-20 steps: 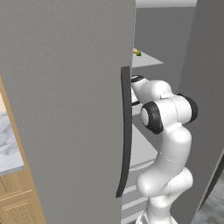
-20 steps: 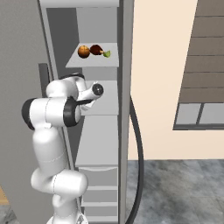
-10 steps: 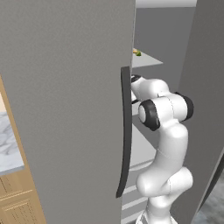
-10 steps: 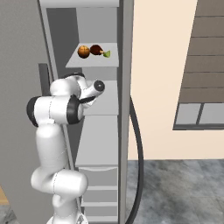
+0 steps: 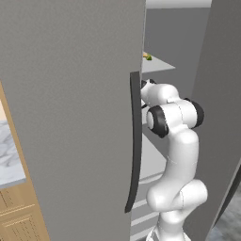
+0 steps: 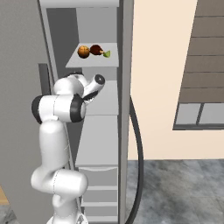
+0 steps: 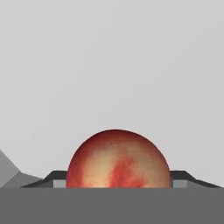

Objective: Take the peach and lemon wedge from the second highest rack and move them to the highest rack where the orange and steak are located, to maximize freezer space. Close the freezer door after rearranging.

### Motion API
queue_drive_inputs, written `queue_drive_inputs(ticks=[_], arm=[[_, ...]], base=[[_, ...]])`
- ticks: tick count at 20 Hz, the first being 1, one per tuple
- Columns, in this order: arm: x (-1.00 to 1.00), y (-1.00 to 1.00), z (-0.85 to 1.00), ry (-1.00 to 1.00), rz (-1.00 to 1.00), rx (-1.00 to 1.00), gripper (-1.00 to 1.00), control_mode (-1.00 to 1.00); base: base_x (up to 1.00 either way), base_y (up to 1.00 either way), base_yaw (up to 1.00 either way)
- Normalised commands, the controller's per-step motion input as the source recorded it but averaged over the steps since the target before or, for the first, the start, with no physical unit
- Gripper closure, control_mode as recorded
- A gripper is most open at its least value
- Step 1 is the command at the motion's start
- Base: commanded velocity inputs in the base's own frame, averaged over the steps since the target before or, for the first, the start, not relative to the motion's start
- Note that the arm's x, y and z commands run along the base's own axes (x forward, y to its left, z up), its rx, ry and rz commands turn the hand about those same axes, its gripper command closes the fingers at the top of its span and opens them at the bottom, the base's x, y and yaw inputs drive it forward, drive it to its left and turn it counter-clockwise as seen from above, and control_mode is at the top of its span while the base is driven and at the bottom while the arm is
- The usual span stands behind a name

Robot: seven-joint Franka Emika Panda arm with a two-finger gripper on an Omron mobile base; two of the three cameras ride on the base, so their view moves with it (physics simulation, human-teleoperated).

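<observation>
In the hand view the peach (image 7: 118, 159), round and mottled red, sits between my gripper's (image 7: 118, 183) two dark fingertips (image 7: 59, 178), which press against its sides. My arm reaches into the freezer at the second rack, below the highest rack (image 6: 87, 63). That rack carries the orange (image 6: 83, 51), the dark steak (image 6: 95, 49) and the lemon wedge (image 6: 106, 54) in a row. The lemon wedge (image 5: 148, 57) also peeks out past the open freezer door (image 5: 70, 117).
The door's long dark handle (image 5: 135, 141) hangs just left of my arm. A lower shelf (image 6: 98, 144) and drawers (image 6: 100, 192) lie under the arm. The right freezer wall (image 6: 127, 87) and a beige house wall (image 6: 175, 65) stand to the right.
My wrist has lifted a little and pushed further into the freezer toward the second rack. The food on the highest rack has not moved.
</observation>
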Motion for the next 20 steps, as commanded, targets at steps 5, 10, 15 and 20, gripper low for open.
queue_drive_inputs(ticks=[5,10,15,20], arm=[[0.0,0.0,-0.3,0.0,0.0,0.0,1.0,-1.0],[-0.15,0.0,-0.23,0.0,0.0,0.0,1.0,-1.0],[-0.42,-0.03,-0.27,0.0,0.0,0.0,1.0,-1.0],[-0.52,-0.06,-0.3,0.0,0.0,0.0,1.0,-1.0]], base=[[0.0,0.0,0.0],[0.0,0.0,0.0],[0.0,0.0,0.0],[0.0,0.0,0.0]])
